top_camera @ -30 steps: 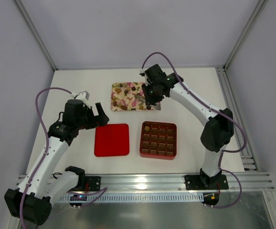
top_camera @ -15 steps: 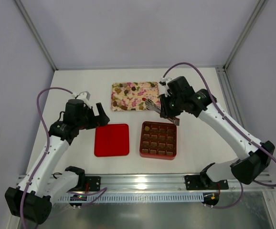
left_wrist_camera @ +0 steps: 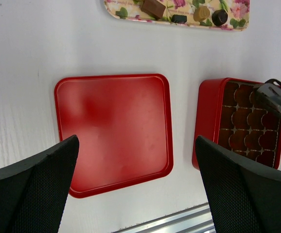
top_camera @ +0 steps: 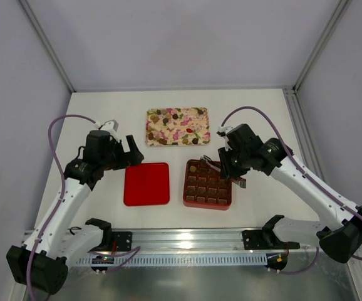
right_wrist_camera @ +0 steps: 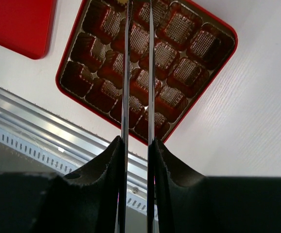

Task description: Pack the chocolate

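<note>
Several chocolate pieces point(top_camera: 168, 119) lie on the floral tray point(top_camera: 201, 139); some show in the left wrist view point(left_wrist_camera: 201, 13). One tan piece point(top_camera: 193, 168) sits in the far left cell of the red box point(top_camera: 207, 204). My right gripper point(top_camera: 232, 167) is shut on metal tongs point(top_camera: 210, 162) whose blades point(right_wrist_camera: 126, 73) reach over the box's brown gridded insert point(right_wrist_camera: 179, 26). The blade tips run out of the right wrist view, so I cannot tell if they hold a piece. My left gripper point(top_camera: 126, 153) is open and empty above the red lid point(left_wrist_camera: 114, 131).
The red lid point(top_camera: 146, 184) lies flat left of the box. The tray stands behind both. An aluminium rail point(top_camera: 187, 237) runs along the near table edge, and it also shows in the right wrist view point(right_wrist_camera: 43, 126). Frame posts stand at the far corners.
My right gripper has carried the tongs from the floral tray forward and to the right, and it is now over the red box. The left arm has not moved.
</note>
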Action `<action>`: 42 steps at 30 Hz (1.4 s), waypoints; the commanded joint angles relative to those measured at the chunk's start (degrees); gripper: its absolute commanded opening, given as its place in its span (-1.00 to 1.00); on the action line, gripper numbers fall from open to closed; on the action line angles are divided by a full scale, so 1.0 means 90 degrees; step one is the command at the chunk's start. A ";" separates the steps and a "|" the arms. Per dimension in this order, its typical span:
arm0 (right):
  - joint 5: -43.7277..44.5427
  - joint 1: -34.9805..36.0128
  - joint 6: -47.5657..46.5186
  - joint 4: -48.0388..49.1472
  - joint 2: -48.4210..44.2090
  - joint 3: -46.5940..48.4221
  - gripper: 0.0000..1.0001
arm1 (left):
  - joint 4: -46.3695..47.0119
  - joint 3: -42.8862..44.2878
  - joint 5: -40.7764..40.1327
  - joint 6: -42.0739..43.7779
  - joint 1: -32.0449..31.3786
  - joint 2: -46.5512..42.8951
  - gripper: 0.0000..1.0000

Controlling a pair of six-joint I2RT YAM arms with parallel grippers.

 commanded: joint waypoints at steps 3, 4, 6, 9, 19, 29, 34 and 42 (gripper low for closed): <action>0.0058 0.0240 0.0167 0.0174 0.0030 -0.0142 -0.53 | 0.0077 0.0165 0.0061 0.0080 0.0026 -0.0016 0.99; 0.0087 0.0260 0.0187 0.0203 0.0060 -0.0152 -0.51 | 0.0087 0.0155 0.0061 0.0080 0.0017 -0.0016 1.00; 0.0185 0.0270 0.0196 0.0232 0.0099 -0.0162 -0.51 | 0.0077 0.0155 0.0051 0.0080 0.0026 -0.0026 0.99; 0.0283 0.0270 0.0216 0.0232 0.0128 -0.0162 -0.46 | 0.0077 0.0155 0.0051 0.0080 0.0026 -0.0006 0.99; 0.0254 0.0280 0.0187 0.0232 0.0128 -0.0259 -0.38 | 0.0077 0.0155 0.0051 0.0080 0.0026 -0.0026 0.99; 0.0224 0.0280 0.0167 0.0164 0.0070 -0.0259 -0.26 | 0.0077 0.0165 0.0042 0.0080 0.0016 -0.0016 1.00; 0.0234 0.0280 0.0128 0.0086 0.0060 -0.0162 -0.23 | 0.0077 0.0155 0.0042 0.0080 0.0026 -0.0026 0.99; 0.0195 0.0280 -0.0018 -0.0002 0.0254 0.0452 -0.18 | 0.0087 0.0165 0.0042 0.0070 0.0026 -0.0006 0.99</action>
